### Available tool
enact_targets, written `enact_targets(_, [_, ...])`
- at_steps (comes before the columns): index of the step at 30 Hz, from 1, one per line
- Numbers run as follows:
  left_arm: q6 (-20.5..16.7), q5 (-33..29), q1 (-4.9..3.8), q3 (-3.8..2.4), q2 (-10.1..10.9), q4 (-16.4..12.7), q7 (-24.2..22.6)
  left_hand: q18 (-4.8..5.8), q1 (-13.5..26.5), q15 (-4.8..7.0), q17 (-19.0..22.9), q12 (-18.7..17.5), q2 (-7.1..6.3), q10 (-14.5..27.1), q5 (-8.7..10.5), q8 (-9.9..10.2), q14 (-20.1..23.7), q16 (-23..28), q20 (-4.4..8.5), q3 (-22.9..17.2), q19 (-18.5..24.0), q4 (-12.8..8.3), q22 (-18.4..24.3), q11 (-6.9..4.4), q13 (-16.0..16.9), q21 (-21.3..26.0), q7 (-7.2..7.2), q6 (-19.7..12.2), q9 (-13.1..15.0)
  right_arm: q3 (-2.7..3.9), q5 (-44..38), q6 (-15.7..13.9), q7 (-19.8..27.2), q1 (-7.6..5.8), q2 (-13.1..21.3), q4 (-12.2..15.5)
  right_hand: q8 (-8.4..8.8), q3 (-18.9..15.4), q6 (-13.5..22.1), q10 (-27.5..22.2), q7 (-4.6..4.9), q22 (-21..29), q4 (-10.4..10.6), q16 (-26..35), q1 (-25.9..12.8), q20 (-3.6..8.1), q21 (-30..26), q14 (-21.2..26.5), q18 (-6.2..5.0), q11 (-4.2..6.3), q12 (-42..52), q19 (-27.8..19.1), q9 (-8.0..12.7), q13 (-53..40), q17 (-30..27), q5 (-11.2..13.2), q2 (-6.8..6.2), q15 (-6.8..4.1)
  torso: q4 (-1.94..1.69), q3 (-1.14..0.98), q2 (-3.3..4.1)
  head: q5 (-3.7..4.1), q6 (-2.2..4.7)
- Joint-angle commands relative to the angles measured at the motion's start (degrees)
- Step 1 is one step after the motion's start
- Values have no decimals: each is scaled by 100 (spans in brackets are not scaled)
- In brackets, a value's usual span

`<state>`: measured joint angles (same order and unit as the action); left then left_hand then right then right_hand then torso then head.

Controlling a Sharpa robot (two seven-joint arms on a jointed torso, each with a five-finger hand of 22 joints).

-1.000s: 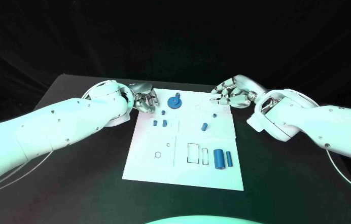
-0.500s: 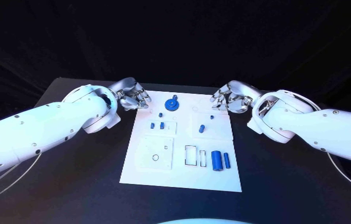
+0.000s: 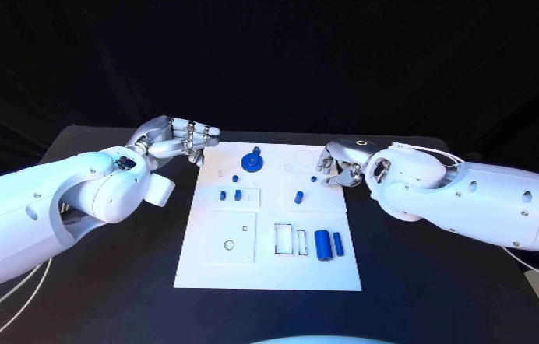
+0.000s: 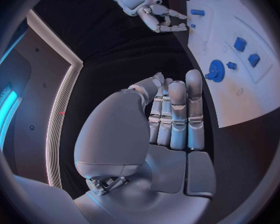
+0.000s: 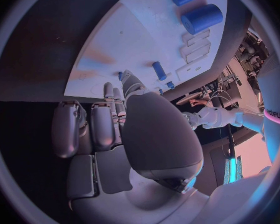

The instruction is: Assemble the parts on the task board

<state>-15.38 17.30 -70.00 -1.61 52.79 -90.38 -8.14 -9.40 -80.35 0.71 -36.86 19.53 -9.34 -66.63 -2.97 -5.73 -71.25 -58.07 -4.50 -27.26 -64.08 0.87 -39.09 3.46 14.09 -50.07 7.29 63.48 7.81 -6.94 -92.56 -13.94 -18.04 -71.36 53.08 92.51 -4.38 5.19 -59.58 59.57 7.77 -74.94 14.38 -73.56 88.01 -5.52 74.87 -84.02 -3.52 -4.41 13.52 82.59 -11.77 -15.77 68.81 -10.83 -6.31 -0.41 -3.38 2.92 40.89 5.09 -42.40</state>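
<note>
White and flat, the rectangular task board (image 3: 269, 270) is lying mid-table, two blue cylinder parts (image 3: 328, 244) resting nearest. Farther off, the silver left hand (image 3: 174, 138) and silver right hand (image 3: 340, 163) are hovering beside its far corners, fingers curled, holding nothing.

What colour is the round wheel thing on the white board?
The wheel-shaped part is blue, clearest in the head view.

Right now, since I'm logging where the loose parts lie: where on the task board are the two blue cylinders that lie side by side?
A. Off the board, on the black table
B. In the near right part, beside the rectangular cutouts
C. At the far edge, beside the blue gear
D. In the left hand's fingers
B: the two blue cylinders lie side by side on the task board, in its near right part, just right of the rectangular cutouts.
</note>
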Motion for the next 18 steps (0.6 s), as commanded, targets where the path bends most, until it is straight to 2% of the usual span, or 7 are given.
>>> enact_targets(1, [183, -939, 3, 0, 32, -85, -505, -118, 15, -4, 23, 27, 66, 41, 5, 28, 31, 34, -6, 41, 36, -3, 15, -4, 10, 43, 42, -19, -10, -2, -571, 258, -274, 24, -66, -33, 47, 43, 1, 1, 31, -688, 5, -43, -11, -29, 2, -198, 12, -25, -55, 15, 16, 63, 12, 24, -58, 31, 4, 8, -1, -2, 0])
enact_targets(3, [186, -1010, 4, 1, 55, -110, -529, -118, 16, -4, 27, 29, 67, 43, 5, 28, 33, 36, -6, 43, 36, -3, 16, -3, 12, 46, 42, -19, -11, -4, -590, 258, -268, 46, -116, -71, 50, 68, -11, 10, 30, -698, 3, -54, -6, -29, 15, -200, 14, -23, -84, 23, 23, 101, 23, 15, -58, 29, 9, 1, 1, -3, 2])
enact_targets(5, [184, -1047, 4, 2, 76, -126, -546, -118, 15, -6, 43, 41, 71, 57, 4, 31, 40, 47, -7, 58, 32, -9, 27, -1, 18, 62, 46, -27, -14, -5, -600, 212, -260, 70, -172, -116, 54, 99, -23, 26, 31, -700, 1, -58, 2, -29, 13, -201, 14, -23, -110, 23, 30, 138, 25, -1, -53, 27, 10, 6, 2, -5, 1])
enact_targets(7, [178, -1075, 4, 2, 90, -136, -555, -118, 14, -6, 44, 42, 71, 58, 4, 32, 41, 48, -7, 59, 32, -9, 28, -1, 18, 63, 46, -28, -15, -6, -604, 177, -248, 88, -213, -147, 57, 139, -34, 47, 36, -705, -5, -63, 17, -30, 16, -201, 15, -26, -135, 26, 38, 177, 28, -22, -48, 27, 14, -3, 9, -10, -1])
enact_targets(9, [177, -1103, 4, 2, 102, -146, -564, -118, 13, -8, 63, 52, 77, 71, 4, 36, 49, 60, -9, 71, 29, -14, 38, 2, 24, 77, 51, -37, -18, -6, -589, 131, -221, 110, -271, -188, 55, 192, -57, 85, 35, -714, -8, -72, 32, -31, 26, -202, 18, -26, -161, 33, 45, 223, 35, -40, -38, 26, -2, -5, 9, -9, -4])
enact_targets(12, [176, -1116, 4, 3, 109, -149, -566, -118, 13, -8, 63, 52, 77, 71, 4, 36, 49, 60, -9, 71, 29, -14, 38, 2, 24, 77, 51, -37, -18, -7, -557, 112, -192, 124, -321, -225, 53, 292, -94, 146, 29, -729, -16, -88, 69, -32, 44, -204, 22, -24, -197, 44, 55, 289, 49, -51, -12, 22, -3, -6, 4, -2, -10])
enact_targets(18, [177, -1129, 4, 3, 116, -155, -548, -118, 1, -11, 92, 75, 89, 92, 4, 47, 60, 78, -11, 88, 20, -28, 57, 8, 35, 103, 61, -59, -27, -7, -483, 135, -140, 164, -415, -352, 41, 656, -228, 338, 0, -778, -54, -130, 178, -12, 106, -211, 35, 3, -306, 77, 72, 465, 85, -51, 43, -2, 8, -11, 6, -19, -21])
